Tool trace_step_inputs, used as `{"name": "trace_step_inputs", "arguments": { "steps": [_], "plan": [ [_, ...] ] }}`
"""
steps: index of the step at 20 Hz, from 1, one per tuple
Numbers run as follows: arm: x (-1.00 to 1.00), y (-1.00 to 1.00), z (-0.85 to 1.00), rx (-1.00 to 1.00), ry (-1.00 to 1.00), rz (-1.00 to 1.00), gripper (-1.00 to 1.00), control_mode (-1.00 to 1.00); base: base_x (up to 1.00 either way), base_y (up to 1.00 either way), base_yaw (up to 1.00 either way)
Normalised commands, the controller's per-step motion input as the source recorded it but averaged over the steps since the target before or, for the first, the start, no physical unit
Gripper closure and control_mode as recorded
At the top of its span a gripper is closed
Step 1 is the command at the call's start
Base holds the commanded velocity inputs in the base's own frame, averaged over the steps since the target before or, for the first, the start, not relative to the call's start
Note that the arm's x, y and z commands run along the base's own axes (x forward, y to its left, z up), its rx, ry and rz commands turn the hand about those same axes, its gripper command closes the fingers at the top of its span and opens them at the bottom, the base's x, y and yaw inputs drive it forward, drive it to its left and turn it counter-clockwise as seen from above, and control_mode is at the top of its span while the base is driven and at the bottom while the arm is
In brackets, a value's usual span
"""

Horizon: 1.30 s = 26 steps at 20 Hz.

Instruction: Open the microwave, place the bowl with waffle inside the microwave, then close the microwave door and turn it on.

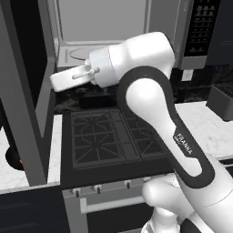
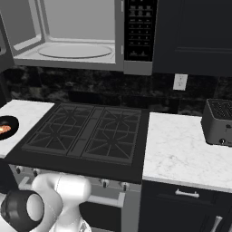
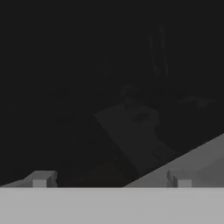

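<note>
The microwave (image 2: pixel 77 36) hangs above the stove with its light grey inside and round turntable (image 2: pixel 74 50) showing. The microwave door (image 1: pixel 22 113) stands swung wide out to the left. My hand (image 1: pixel 61 81) reaches left, right up against the door's inner face. My gripper (image 3: pixel 109 180) is open, fingertips wide apart with nothing between them, facing the dark glass and a strip of grey frame. The bowl with waffle (image 2: pixel 4 128) sits on the white counter left of the stove; in the left base view the bowl (image 1: pixel 13 158) is partly hidden behind the door.
A black gas stove (image 2: pixel 86 131) lies below the microwave. To its right, a white marble counter (image 2: pixel 181 154) carries a dark toaster (image 2: pixel 219 122). The black button panel (image 2: pixel 140 29) is at the microwave's right. A wall outlet (image 2: pixel 180 82) sits on the dark backsplash.
</note>
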Motion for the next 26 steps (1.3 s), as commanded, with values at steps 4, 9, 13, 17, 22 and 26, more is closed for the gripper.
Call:
{"name": "trace_step_inputs", "arguments": {
  "steps": [4,9,13,17,22,26],
  "plan": [
    [-0.08,-1.0,-0.09,0.14,-0.05,-0.19,-1.0,-1.0,0.0,0.0,0.0],
    [0.0,-0.97,-0.02,0.08,0.0,-0.19,-1.0,-1.0,0.0,0.0,0.0],
    [0.01,-0.62,-0.16,0.0,0.07,-0.16,-1.0,-1.0,0.0,0.0,0.0],
    [0.25,-0.27,-0.08,-0.1,0.25,-0.16,-1.0,-1.0,0.0,0.0,0.0],
    [0.17,-0.26,0.0,-0.16,0.33,-0.18,-1.0,-1.0,0.0,0.0,0.0],
    [0.04,-0.12,-0.19,-0.15,0.35,-0.18,-1.0,-1.0,0.0,0.0,0.0]
  ]
}}
